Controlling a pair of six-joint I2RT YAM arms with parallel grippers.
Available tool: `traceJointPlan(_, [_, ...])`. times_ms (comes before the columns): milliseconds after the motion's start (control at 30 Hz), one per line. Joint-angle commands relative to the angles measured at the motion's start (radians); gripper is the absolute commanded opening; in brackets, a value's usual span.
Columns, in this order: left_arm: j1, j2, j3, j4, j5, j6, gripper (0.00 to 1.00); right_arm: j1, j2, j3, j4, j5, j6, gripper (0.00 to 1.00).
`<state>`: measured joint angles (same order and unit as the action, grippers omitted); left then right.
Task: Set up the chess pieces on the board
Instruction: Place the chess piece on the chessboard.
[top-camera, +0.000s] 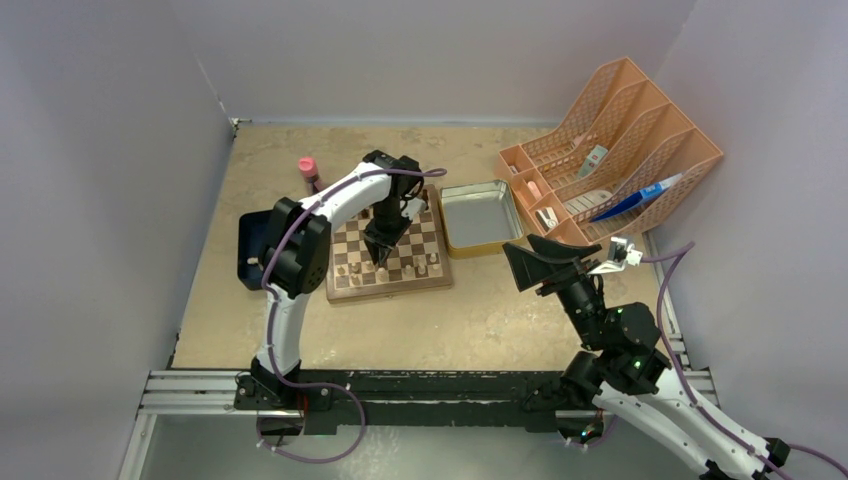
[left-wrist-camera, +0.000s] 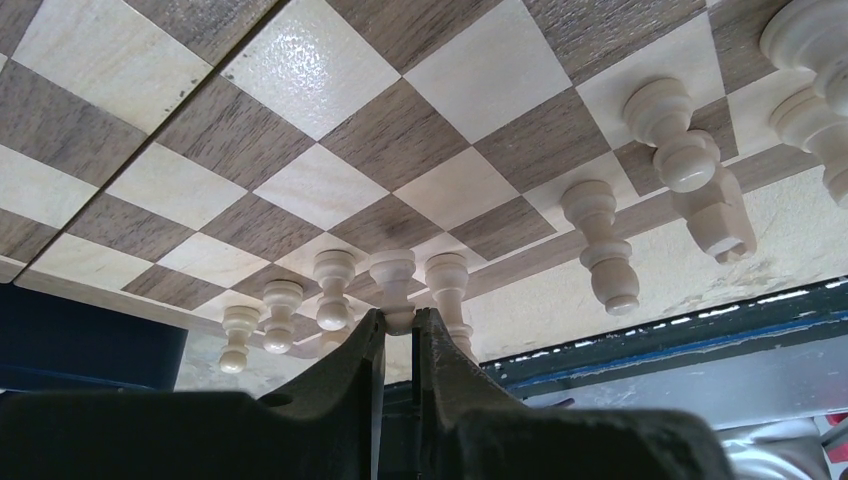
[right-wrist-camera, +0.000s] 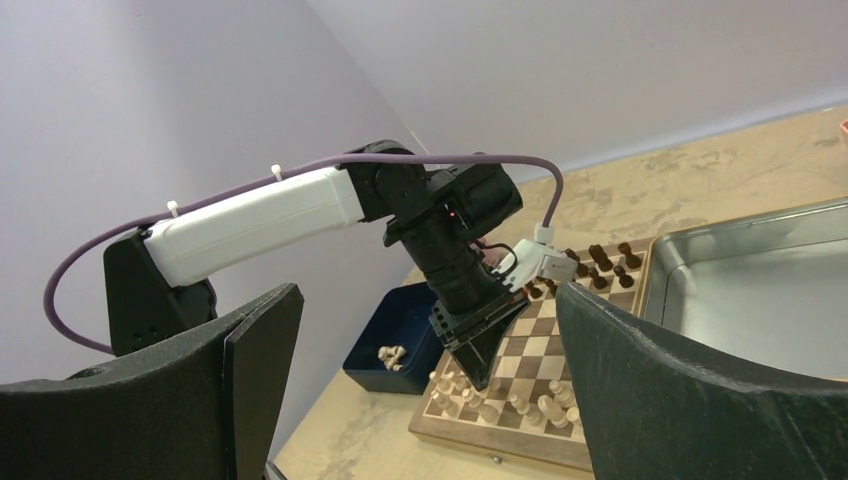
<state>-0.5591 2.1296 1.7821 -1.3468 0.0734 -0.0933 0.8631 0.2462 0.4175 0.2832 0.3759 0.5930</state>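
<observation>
One board (top-camera: 425, 232), one tin (top-camera: 480, 215), one tray (top-camera: 248, 250); right tool (right-wrist-camera: 425, 295) jaws spread.

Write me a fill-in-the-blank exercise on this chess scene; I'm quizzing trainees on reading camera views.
1. The left gripper hangs over the ___.
2. The right gripper holds ___.
3. The blue tray contains a few ___ chess pieces.
Missing words: board; nothing; pale.
</observation>
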Motion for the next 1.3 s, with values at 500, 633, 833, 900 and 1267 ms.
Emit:
traceJointPlan(500, [-0.013, 0.021, 0.04, -0.032, -0.003, 0.003, 0.17, 0.0, -0.021, 0.015, 0.05, 0.008, -0.013, 0.99])
traceJointPlan(633, [-0.015, 0.023, 0.041, -0.034, -0.004, 0.004, 0.18, 0.0, -0.024, 0.017, 0.048, 0.008, -0.013, 0.99])
traceJointPlan(833, [-0.016, 0.021, 0.047, -0.034, -0.011, 0.004, 0.21, 0.0, -0.025, 0.014, 0.051, 0.007, -0.015, 0.99])
traceJointPlan(900, [-0.016, 0.022, 0.047, -0.034, -0.012, 0.004, 0.22, 0.0, -0.024, 0.014, 0.054, 0.006, -0.014, 0.99])
traceJointPlan(1267, [-0.018, 0.023, 0.052, -0.029, -0.049, 0.004, 0.21, 0.001, -0.026, 0.013, 0.053, 0.003, -0.011, 0.99])
